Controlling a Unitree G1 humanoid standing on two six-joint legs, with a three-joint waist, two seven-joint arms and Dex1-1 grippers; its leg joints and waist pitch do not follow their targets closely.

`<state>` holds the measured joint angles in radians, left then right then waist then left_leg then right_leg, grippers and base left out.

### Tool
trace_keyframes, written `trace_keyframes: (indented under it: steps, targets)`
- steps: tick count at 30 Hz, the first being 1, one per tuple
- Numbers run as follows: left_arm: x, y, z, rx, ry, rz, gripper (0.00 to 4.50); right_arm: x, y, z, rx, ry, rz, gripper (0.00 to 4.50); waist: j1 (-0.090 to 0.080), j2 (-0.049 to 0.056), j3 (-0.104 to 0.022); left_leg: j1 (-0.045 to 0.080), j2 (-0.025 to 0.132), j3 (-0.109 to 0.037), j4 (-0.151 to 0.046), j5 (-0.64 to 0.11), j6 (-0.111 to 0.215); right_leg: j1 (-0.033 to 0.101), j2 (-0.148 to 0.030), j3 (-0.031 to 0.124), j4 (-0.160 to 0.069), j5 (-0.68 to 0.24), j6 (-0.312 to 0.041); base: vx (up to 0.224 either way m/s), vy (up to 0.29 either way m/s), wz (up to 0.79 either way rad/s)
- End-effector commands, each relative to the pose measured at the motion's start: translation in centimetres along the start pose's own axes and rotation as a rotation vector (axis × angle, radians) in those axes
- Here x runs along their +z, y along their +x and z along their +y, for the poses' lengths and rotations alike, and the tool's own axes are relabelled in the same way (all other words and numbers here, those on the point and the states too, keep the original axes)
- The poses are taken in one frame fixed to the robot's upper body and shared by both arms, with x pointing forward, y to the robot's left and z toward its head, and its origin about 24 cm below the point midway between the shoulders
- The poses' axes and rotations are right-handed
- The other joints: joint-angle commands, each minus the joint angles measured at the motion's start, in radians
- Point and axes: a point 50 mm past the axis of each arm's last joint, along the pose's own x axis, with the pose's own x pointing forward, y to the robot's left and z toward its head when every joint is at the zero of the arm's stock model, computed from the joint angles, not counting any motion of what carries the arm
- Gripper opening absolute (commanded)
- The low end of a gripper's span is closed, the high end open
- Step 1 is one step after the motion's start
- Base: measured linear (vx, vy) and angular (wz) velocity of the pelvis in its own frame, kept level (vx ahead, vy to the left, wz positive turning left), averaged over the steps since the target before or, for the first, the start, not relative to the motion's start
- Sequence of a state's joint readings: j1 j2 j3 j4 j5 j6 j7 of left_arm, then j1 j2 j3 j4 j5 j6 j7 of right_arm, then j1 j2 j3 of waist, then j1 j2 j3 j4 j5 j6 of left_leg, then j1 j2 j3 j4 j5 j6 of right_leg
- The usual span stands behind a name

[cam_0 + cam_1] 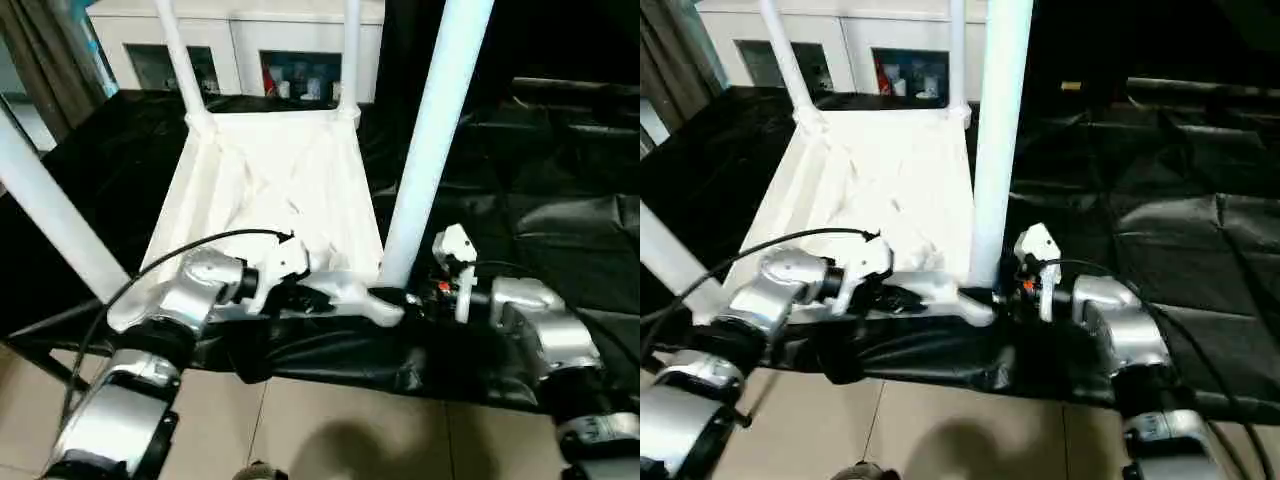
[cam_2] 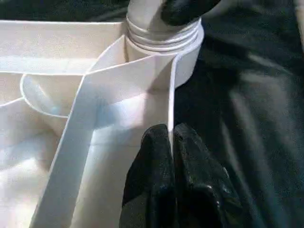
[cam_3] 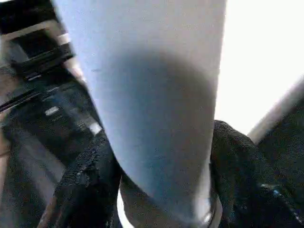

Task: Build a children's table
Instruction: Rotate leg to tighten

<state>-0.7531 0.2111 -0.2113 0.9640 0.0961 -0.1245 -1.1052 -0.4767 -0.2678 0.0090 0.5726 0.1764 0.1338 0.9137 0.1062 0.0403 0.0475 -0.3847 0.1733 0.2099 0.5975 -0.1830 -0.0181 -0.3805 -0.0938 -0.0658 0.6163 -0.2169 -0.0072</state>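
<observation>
Currently, the children's table (image 1: 270, 190) is lying upside down on the black-draped work table (image 1: 560, 200), legs pointing up. The left gripper (image 2: 172, 164) is pinching the rim wall beside the near corner socket (image 2: 164, 52) with fingers nearly closed, likely steadying the top. The right gripper (image 3: 161, 180) is clasping the near leg (image 1: 430, 140) just above that socket, presumably seating it.

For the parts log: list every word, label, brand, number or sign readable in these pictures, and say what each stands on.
No text can be read in any view.
The children's table, its near leg and both grippers, left and right, carry no visible markings.
Items behind the cabinet's glass doors are too small and blurred to read.
A small red spot on the right wrist shows no legible characters.
</observation>
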Motion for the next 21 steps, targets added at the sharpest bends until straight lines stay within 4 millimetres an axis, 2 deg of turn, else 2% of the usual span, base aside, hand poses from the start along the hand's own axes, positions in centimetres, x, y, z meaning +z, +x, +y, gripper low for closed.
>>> trace_keyframes:
  steps: [1,3,5,6,7,9,10,11,12,14,15,17,19,21]
  targets:
    - [1.4,1.5,0.8,0.161,-0.028,-0.035,0.0,-2.9,2.1,1.4,-0.067,0.095,0.09,2.33,-0.01,-0.02,-0.05,0.027,0.069,-0.042,-0.087,-0.271,-0.011,0.023,-0.086,0.047,-0.091,-0.321,-0.211,0.0,0.0,0.0]
    - [1.9,2.3,1.0,0.221,-0.044,-0.036,0.0,-3.4,3.1,1.5,-0.178,0.14,0.099,2.24,-0.019,-0.021,-0.048,0.032,0.07,-0.046,-0.093,-0.307,-0.032,0.02,-0.086,0.048,-0.099,-0.368,-0.19,0.0,0.0,0.0]
    - [2.1,2.7,1.0,0.248,-0.054,-0.037,0.0,-3.6,3.6,1.6,-0.223,0.158,0.103,2.18,-0.025,-0.023,-0.049,0.033,0.071,-0.047,-0.095,-0.32,-0.038,0.018,-0.084,0.049,-0.1,-0.363,-0.186,0.0,0.0,0.0]
    - [2.7,3.5,1.1,0.31,-0.062,-0.039,0.0,-3.4,4.9,1.7,-0.333,0.222,0.089,2.14,-0.027,-0.028,-0.048,0.03,0.068,-0.048,-0.096,-0.332,-0.034,0.02,-0.085,0.048,-0.103,-0.369,-0.176,0.0,0.0,0.0]
    - [2.8,3.5,1.1,0.314,-0.062,-0.039,0.0,-3.4,5.0,1.7,-0.339,0.226,0.088,2.12,-0.029,-0.025,-0.047,0.031,0.068,-0.049,-0.098,-0.338,-0.039,0.016,-0.086,0.05,-0.104,-0.376,-0.174,0.0,0.0,0.0]
    - [3.2,4.0,1.1,0.353,-0.065,-0.044,0.0,-3.1,6.0,2.0,-0.385,0.247,0.086,2.12,-0.033,-0.024,-0.049,0.034,0.068,-0.052,-0.099,-0.36,-0.049,0.016,-0.085,0.047,-0.107,-0.39,-0.166,0.0,0.0,0.0]
    - [3.5,4.4,1.1,0.363,-0.066,-0.052,0.0,-2.5,7.0,2.7,-0.346,0.198,0.075,2.12,-0.033,-0.021,-0.049,0.033,0.068,-0.052,-0.101,-0.363,-0.049,0.016,-0.083,0.048,-0.107,-0.369,-0.165,0.0,0.0,0.0]
    - [3.6,4.6,1.0,0.358,-0.058,-0.055,0.0,-2.0,7.4,3.0,-0.314,0.174,0.054,2.12,-0.035,-0.025,-0.049,0.035,0.066,-0.049,-0.099,-0.374,-0.048,0.013,-0.081,0.049,-0.108,-0.354,-0.165,0.0,0.0,0.0]
    - [3.7,4.8,0.8,0.349,-0.043,-0.054,0.0,-1.5,7.7,3.3,-0.284,0.169,0.017,2.44,-0.033,-0.025,-0.05,0.035,0.065,-0.048,-0.098,-0.369,-0.04,0.013,-0.083,0.051,-0.109,-0.333,-0.17,0.0,0.0,0.0]
    - [3.6,4.8,0.6,0.315,-0.038,-0.062,0.0,-1.1,7.6,3.6,-0.215,0.147,-0.011,2.76,-0.032,-0.026,-0.052,0.03,0.066,-0.046,-0.097,-0.339,-0.024,0.019,-0.082,0.052,-0.103,-0.283,-0.181,0.0,0.0,0.0]
    - [3.5,4.8,0.5,0.309,-0.037,-0.063,0.0,-1.0,7.6,3.6,-0.201,0.143,-0.015,2.76,-0.03,-0.02,-0.052,0.03,0.065,-0.045,-0.096,-0.333,-0.019,0.019,-0.081,0.052,-0.102,-0.265,-0.186,0.0,0.0,0.0]
    - [3.2,4.6,0.3,0.263,-0.02,-0.067,0.0,-0.7,7.2,3.6,-0.129,0.127,-0.039,2.98,-0.029,-0.02,-0.053,0.027,0.065,-0.044,-0.094,-0.317,0.006,0.025,-0.082,0.051,-0.1,-0.239,-0.195,0.0,0.0,0.0]
    - [2.8,4.1,0.0,0.191,0.003,-0.077,0.0,-0.4,6.2,3.1,-0.055,0.081,-0.034,3.13,-0.029,-0.02,-0.054,0.026,0.065,-0.043,-0.093,-0.305,0.014,0.026,-0.08,0.049,-0.101,-0.246,-0.2,0.0,0.0,0.0]
    - [2.4,3.6,-0.2,0.135,0.017,-0.071,0.0,-0.2,5.3,2.9,0.017,0.037,-0.029,3.13,-0.02,-0.021,-0.055,0.025,0.067,-0.038,-0.088,-0.273,0.036,0.029,-0.08,0.05,-0.098,-0.208,-0.209,0.0,0.0,0.0]
